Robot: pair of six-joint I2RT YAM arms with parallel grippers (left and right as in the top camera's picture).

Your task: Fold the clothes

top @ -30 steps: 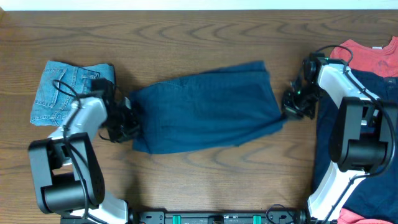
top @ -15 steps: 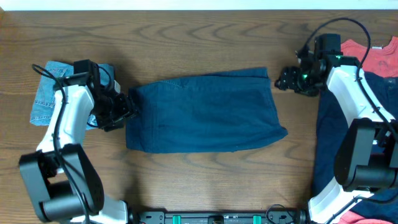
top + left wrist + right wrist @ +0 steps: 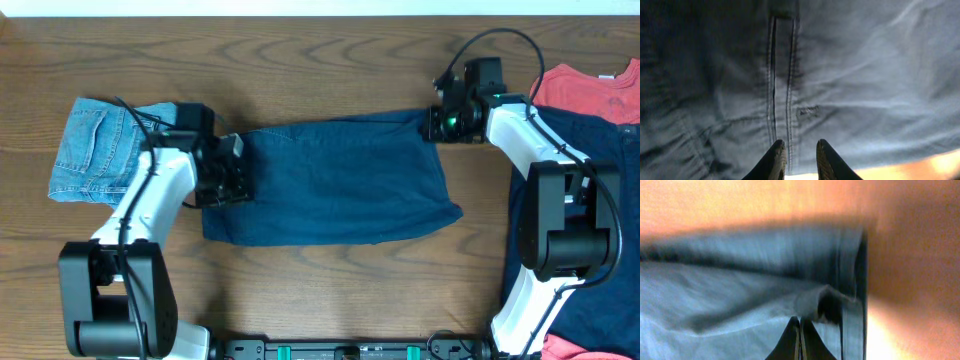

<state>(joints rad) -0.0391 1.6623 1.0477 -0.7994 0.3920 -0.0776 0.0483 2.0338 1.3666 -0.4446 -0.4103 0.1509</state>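
The dark navy shorts [image 3: 335,185] lie flat and folded across the middle of the table. My left gripper [image 3: 228,178] is over their left edge. In the left wrist view its jaws [image 3: 799,150] are slightly apart, with a stitched seam of the shorts [image 3: 782,75] running between the tips. My right gripper [image 3: 437,122] is at the shorts' far right corner. In the right wrist view its jaws [image 3: 800,325] are pressed together against a small raised fold of the navy fabric [image 3: 740,295]. I cannot tell whether any cloth is pinched.
Folded light-blue denim shorts [image 3: 100,150] lie at the far left, behind my left arm. A red T-shirt [image 3: 590,92] and another dark navy garment [image 3: 610,200] are piled at the right edge. Bare wooden table [image 3: 330,290] lies in front of the shorts.
The navy shorts were pulled straight a second ago and now lie still. My left gripper has moved right onto their left edge. My right gripper has moved left to their far right corner.
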